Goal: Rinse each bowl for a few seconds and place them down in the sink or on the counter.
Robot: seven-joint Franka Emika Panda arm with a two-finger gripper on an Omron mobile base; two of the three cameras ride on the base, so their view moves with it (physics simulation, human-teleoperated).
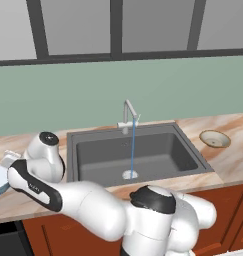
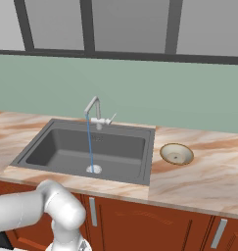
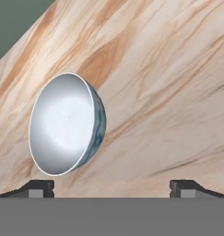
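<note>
You are at the very start of the job — neither bowl is in hand yet. The tap (image 1: 129,111) is running, a thin stream falling to the drain (image 1: 130,174) of the sink (image 1: 93,150), so the water is ready for you.

The blue bowl (image 3: 66,123) sits on the tabletop (image 1: 233,160) left of the sink, at the far left edge of the left base view, and your arm is swung over that way. In the hand view it lies ahead of the fingers (image 3: 40,188), which stand wide apart with nothing between them; the bowl is off toward the left tip (not centred in the gap), and apart from both tips as far as you can see.

The tan bowl (image 1: 215,138) rests on the tabletop right of the sink, well apart from the arm and untouched.

So nothing looks rinsed or set down yet. What is left, by my reckoning: close in on the blue bowl, grasp it, hold it under the stream, put it down — then do the same with the tan one.
</note>
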